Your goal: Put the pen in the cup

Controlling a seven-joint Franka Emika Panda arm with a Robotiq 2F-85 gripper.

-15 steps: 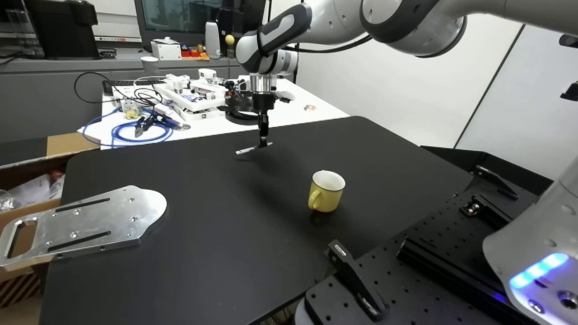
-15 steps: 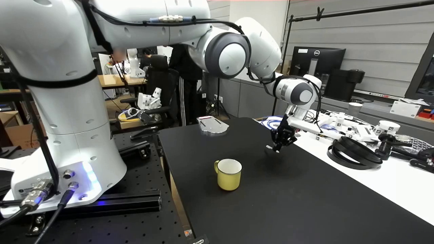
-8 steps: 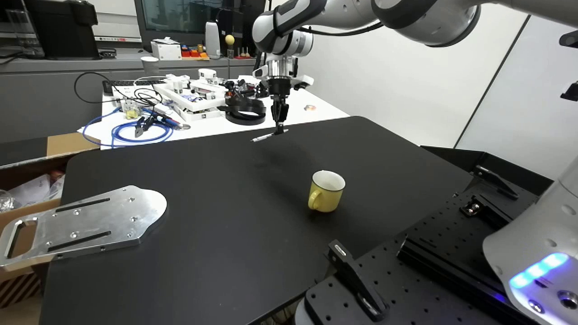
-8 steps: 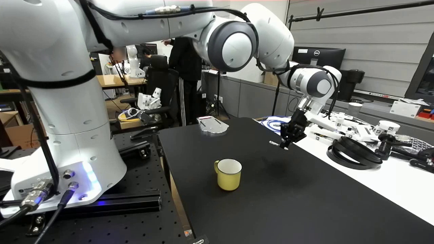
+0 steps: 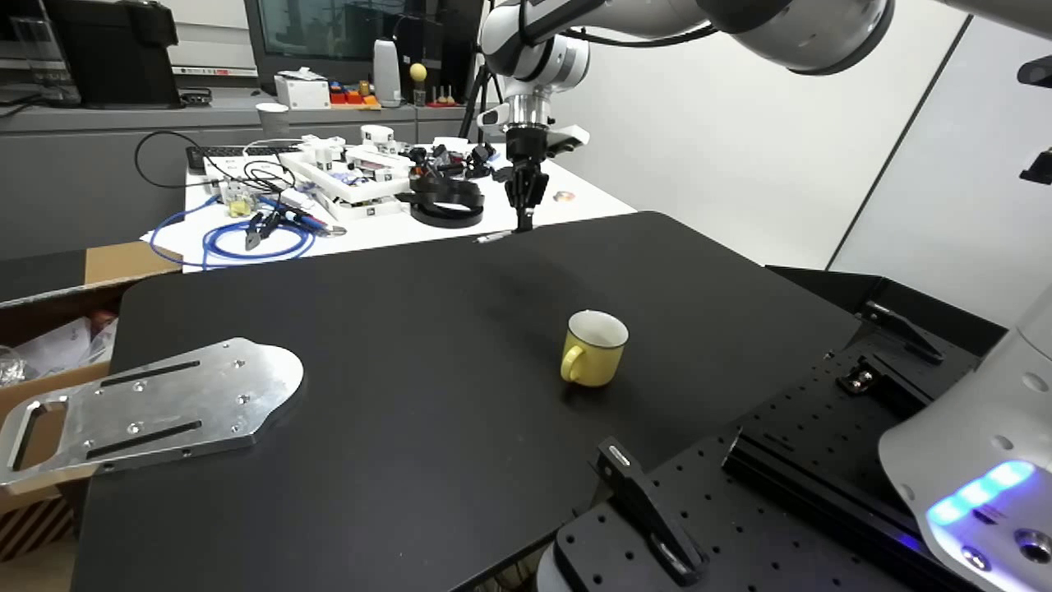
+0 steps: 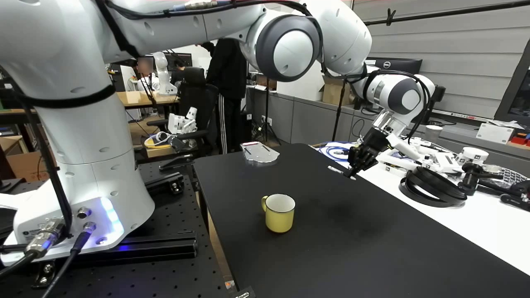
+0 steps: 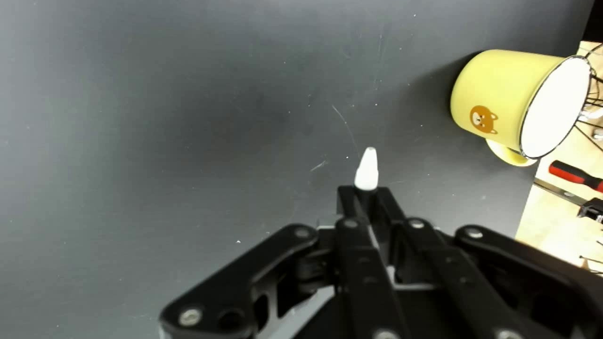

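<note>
My gripper (image 5: 524, 226) is shut on a white pen (image 5: 494, 237) and holds it in the air near the black table's far edge. In an exterior view the gripper (image 6: 350, 173) leans, and the pen (image 6: 335, 169) lies crosswise, sticking out on both sides. In the wrist view a white end of the pen (image 7: 367, 173) shows past the closed fingertips (image 7: 365, 197); the rest is hidden. The yellow cup (image 5: 593, 349) stands upright on the table, apart from the gripper. It also shows in an exterior view (image 6: 279, 217) and at the upper right of the wrist view (image 7: 504, 94).
A flat metal plate (image 5: 189, 395) lies at the black table's edge. A white table (image 5: 394, 222) behind holds cables, tools and white parts. A cardboard box (image 5: 49, 304) stands beside the black table. Black clamps (image 5: 649, 510) sit by the robot base.
My gripper has lifted the pen and carried it toward the table's far edge, and it leans more now. The pen stays held. The cup has not moved.
</note>
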